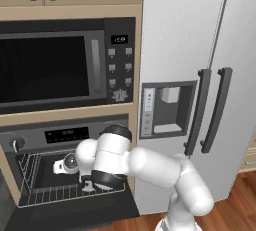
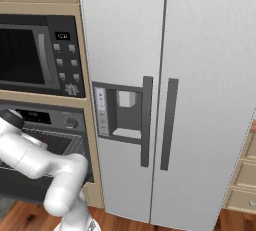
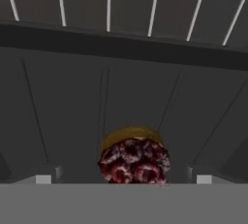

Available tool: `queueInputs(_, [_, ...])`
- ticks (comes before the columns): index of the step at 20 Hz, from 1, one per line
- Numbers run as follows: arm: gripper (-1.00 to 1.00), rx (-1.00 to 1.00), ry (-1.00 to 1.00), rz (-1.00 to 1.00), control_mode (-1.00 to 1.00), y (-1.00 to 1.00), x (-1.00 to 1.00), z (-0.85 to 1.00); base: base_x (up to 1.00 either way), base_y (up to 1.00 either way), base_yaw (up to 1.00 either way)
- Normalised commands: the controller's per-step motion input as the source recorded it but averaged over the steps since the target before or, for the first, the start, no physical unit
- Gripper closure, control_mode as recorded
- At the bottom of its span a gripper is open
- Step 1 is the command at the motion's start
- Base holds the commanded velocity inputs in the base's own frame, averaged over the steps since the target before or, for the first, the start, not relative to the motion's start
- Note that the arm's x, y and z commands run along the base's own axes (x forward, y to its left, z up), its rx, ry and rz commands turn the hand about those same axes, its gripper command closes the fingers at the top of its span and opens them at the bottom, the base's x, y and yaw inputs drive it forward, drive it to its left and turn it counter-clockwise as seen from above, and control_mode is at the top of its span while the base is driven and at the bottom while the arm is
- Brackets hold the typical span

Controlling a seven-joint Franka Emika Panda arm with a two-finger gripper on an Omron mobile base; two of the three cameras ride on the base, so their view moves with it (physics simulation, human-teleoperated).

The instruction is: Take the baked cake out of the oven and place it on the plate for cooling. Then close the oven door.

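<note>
The oven (image 1: pixel 65 136) stands with its door (image 1: pixel 75 209) folded down flat, and the wire rack (image 1: pixel 47 193) shows inside. My arm reaches into the cavity, where the gripper (image 1: pixel 64 166) hangs above the rack. In the hand view the small dark reddish-brown cake (image 3: pixel 134 161) with a tan rim sits between the two fingertips (image 3: pixel 44 179), with a gap on each side. The gripper (image 3: pixel 125 179) is open around it. The rack's bars run across the top of that view. The plate is out of view.
A black microwave (image 1: pixel 50 67) sits directly above the oven. A tall grey fridge (image 1: pixel 200 50) with dark handles and a dispenser stands right of it. The oven's right knob (image 2: pixel 72 123) shows beside the fridge. Wooden floor (image 2: pixel 210 222) lies below.
</note>
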Motion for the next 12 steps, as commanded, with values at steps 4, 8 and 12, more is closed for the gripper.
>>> queueInputs(4, [-1.00, 0.00, 0.00, 0.00, -1.00, 0.07, 0.09, -0.19, 0.00, 0.00, 0.00])
queueInputs(8, [-1.00, 0.00, 0.00, 0.00, -1.00, 0.05, 0.09, -0.18, 0.00, 0.00, 0.00])
queueInputs(12, [-1.00, 0.00, 0.00, 0.00, -1.00, 0.06, 0.10, -0.16, 0.00, 0.00, 0.00])
